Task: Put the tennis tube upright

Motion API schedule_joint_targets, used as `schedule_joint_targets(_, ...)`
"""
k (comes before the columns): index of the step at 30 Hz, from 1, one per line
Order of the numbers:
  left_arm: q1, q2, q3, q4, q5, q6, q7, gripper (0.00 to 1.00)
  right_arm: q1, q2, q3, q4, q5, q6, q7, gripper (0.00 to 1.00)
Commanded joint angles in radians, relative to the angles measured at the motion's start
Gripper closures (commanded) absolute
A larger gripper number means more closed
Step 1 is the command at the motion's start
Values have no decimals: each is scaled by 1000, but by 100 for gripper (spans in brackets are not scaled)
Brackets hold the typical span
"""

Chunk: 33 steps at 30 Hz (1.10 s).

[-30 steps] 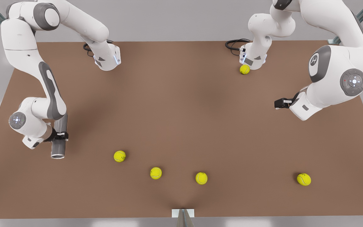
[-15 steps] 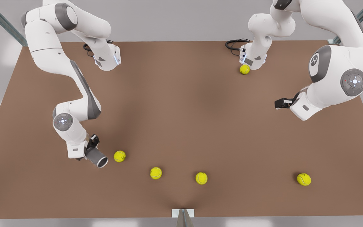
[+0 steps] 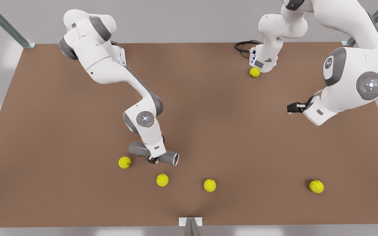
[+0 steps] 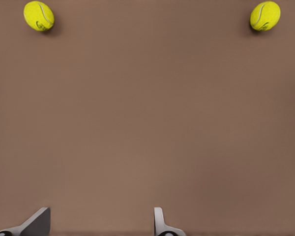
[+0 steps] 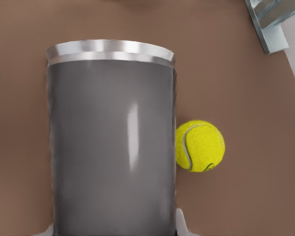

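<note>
Right gripper (image 3: 153,159) clamped across the middle of the tennis tube (image 3: 136,149), carried roughly level above the table (image 3: 208,108). Left gripper (image 3: 290,108) spread apart, waiting, holding nothing.

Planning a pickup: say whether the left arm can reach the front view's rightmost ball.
Probably yes: the left end effector hangs open, and nothing stands between it and that tennis ball. The right end effector holds the tennis tube elsewhere.

The grey tennis tube (image 3: 154,153) with a silvery rim lies roughly level, held above the brown table.
</note>
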Motion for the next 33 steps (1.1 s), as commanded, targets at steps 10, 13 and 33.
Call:
schedule_joint_targets(10, 3, 8, 3, 0, 0, 0, 0, 0, 216, 232, -1, 339, 1, -67, 90, 23)
schedule_joint_targets(13, 3, 15, 3, 0, 0, 0, -3, 0, 246, 268, -1, 387, 4, -67, 91, 14)
schedule_joint_targets(33, 35, 580, -26, 9, -1043, 380, 167, 0, -301, -651, 8, -248, 247, -683, 406, 0)
